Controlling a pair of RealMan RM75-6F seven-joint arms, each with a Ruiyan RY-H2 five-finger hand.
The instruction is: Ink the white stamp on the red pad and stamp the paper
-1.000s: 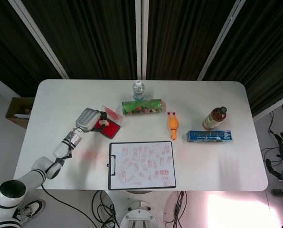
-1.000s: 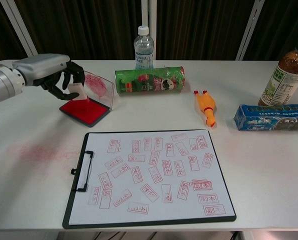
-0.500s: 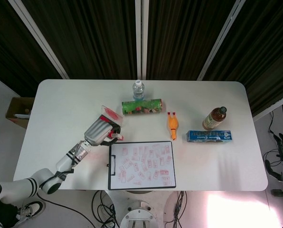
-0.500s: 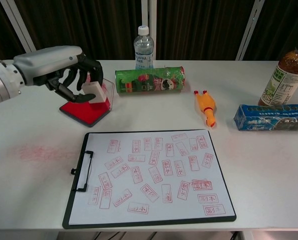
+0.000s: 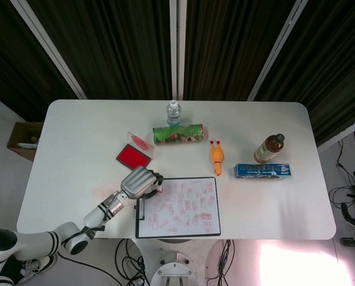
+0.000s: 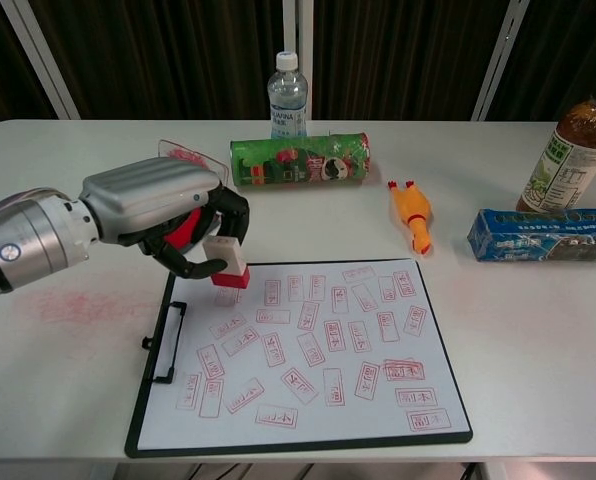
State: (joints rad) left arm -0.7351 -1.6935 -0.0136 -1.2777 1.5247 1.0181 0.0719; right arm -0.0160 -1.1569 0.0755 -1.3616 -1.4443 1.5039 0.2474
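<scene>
The left hand (image 6: 168, 225) has moved from the red ink pad (image 5: 133, 156) to the top left corner of the paper (image 6: 308, 350) on the clipboard (image 6: 154, 400). Its fingers (image 6: 213, 255) grip the white stamp (image 6: 228, 263), red face down, so inking looks done. It hovers low, palm down. The right hand barely shows; I cannot tell its fingers.
</scene>
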